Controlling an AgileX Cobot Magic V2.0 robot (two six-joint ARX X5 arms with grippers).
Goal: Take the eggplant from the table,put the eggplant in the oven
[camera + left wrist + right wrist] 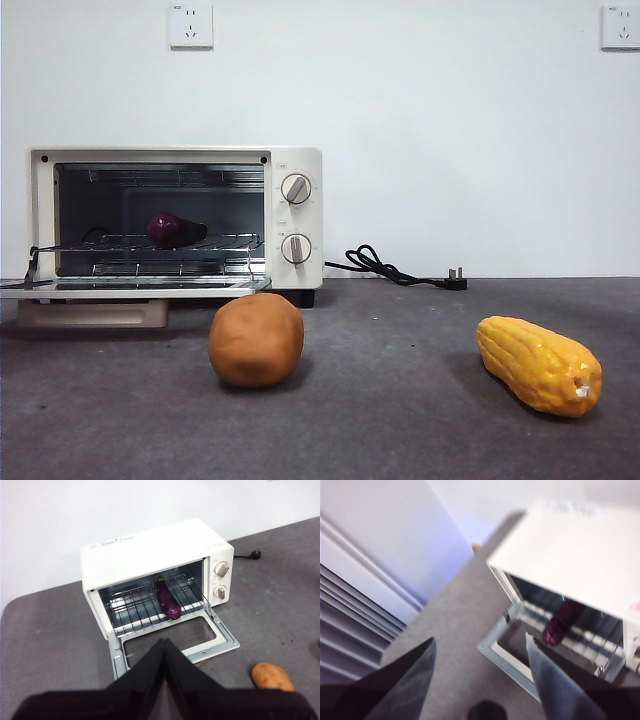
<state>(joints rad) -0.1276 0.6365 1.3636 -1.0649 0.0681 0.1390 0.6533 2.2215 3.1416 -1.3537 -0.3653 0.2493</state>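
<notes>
Plain white wall with two sockets backs the broad dark grey matte table (400, 400), and going from left to right across it stand the cream-white boxy toaster oven (295, 160) with its glass door folded down flat, a brown potato-like lump (256, 339) just in front of the oven's knob side, a black power cord (385, 268) trailing by the wall, and a yellow-orange corn cob (539, 364) well apart on the far side. The small glossy dark purple eggplant (168, 600) lies on the wire rack (137, 607) inside the oven, touched by neither arm, so the placing looks done. From the left gripper (165, 647), whose jaws are pressed together and hold nothing, the eggplant lies straight ahead and beyond the lowered door, its long axis running front to back into the cavity, roughly in line with the jaws. The right gripper (480, 652) hangs above the oven's open side with its jaws spread wide and empty; the eggplant sits ahead of its one jaw, under the oven's roof. The right arm looks the nearer from these views; any coming move is probably only a retreat clear of the door
</notes>
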